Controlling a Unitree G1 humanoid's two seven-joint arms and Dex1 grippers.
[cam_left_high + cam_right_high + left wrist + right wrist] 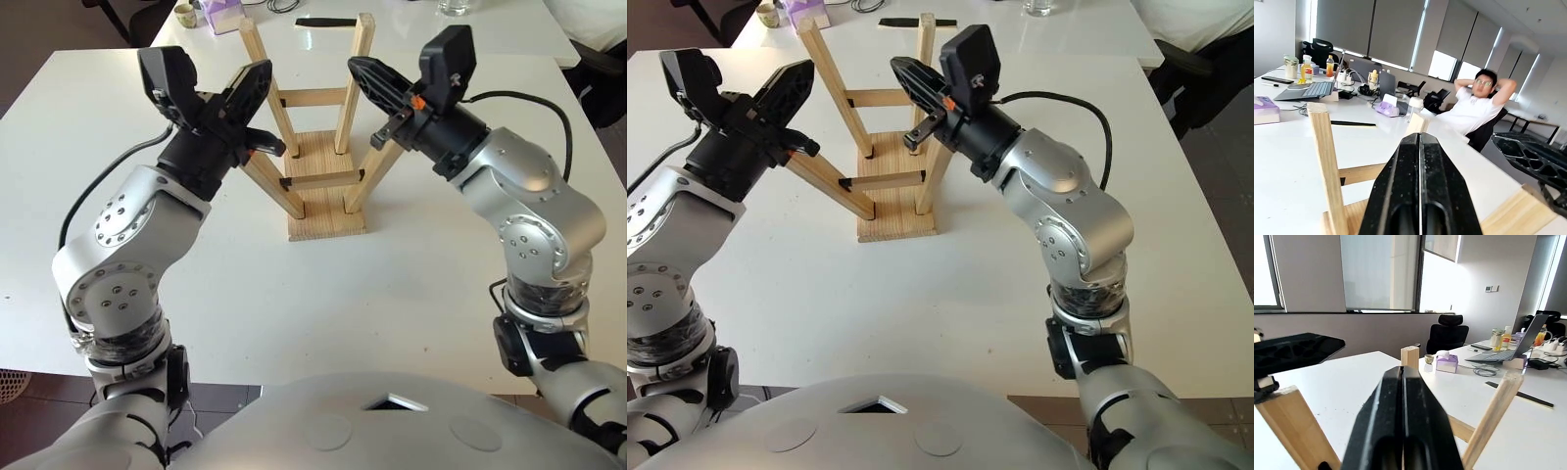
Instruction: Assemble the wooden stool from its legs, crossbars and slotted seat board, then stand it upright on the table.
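The wooden stool stands upside down mid-table, its seat board (328,225) flat on the white table (411,284) and its legs splayed upward. Crossbars (313,98) join the legs. My left gripper (263,70) is shut with nothing between its fingers; its body rests against the top of the front left leg (279,191). My right gripper (355,65) is also shut and holds nothing, and sits at the top of the front right leg (367,181). Both sets of fingers point up and inward toward each other. The left wrist view shows the back left leg (1327,156).
A flat black strip (325,22) lies at the table's far side behind the stool. A purple tissue box (220,15) and a cup (185,14) stand at the back left, a glass (456,8) at the back right. Bare tabletop spreads in front of the stool.
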